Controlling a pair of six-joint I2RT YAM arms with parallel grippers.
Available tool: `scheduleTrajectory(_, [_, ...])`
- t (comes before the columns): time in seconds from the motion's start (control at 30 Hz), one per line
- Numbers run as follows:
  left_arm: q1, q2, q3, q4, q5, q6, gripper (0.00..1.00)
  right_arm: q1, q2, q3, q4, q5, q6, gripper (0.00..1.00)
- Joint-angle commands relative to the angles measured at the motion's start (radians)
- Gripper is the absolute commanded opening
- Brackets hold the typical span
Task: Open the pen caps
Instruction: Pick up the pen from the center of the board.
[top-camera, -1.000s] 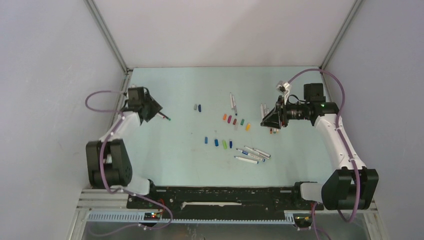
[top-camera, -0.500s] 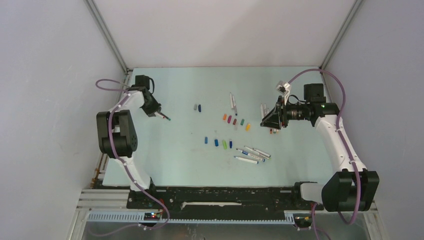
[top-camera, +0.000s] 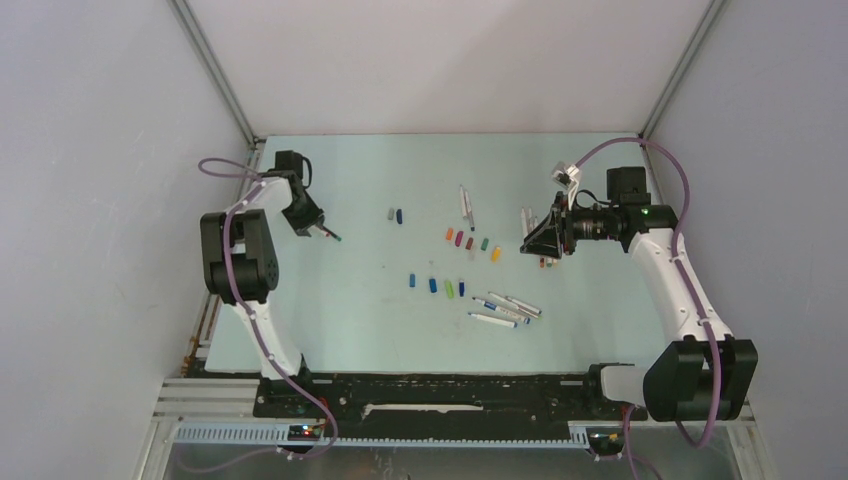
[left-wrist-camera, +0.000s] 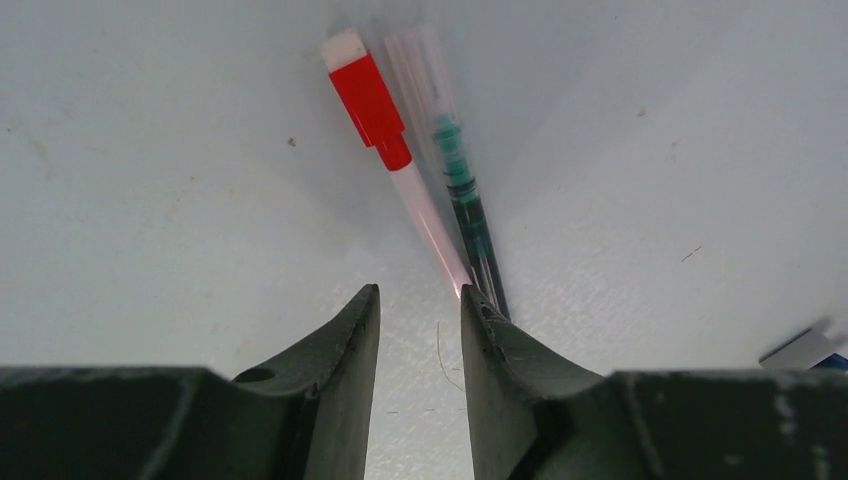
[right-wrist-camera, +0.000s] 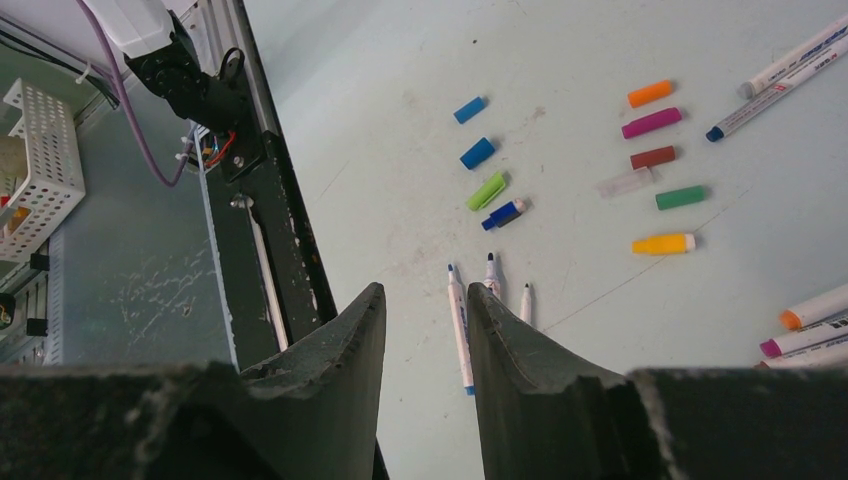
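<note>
Several loose pen caps lie mid-table: orange, magenta, brown, green, yellow, blue and light green. A pen with a red cap lies next to a dark green pen. Both run back to the outside of my left gripper's right finger. My left gripper is low over the table's far left, with a narrow gap and nothing between the fingers. My right gripper hovers open and empty at the right.
Uncapped white pens lie just beyond my right fingertips. More pens lie at the far middle and near the right gripper. A black rail runs along the near edge, with a white basket beyond it. The enclosure wall stands close to my left arm.
The left arm's elbow has swung up and towards the far left, and its jaws have narrowed. The pen by it has stayed in place. The right arm has not moved.
</note>
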Motion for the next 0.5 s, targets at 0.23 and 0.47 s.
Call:
scheduleTrajectory(0.23, [0.005,0.041,0.111,-0.029,-0.018,0.008,0.38,0.003,0.012,0.01,-0.007,-0.004,-0.016,0.38])
scheduleTrajectory(0.47, [0.005,0.072,0.138,-0.045,-0.025,-0.017,0.37,0.003,0.014,0.01,-0.008,-0.004,-0.016,0.38])
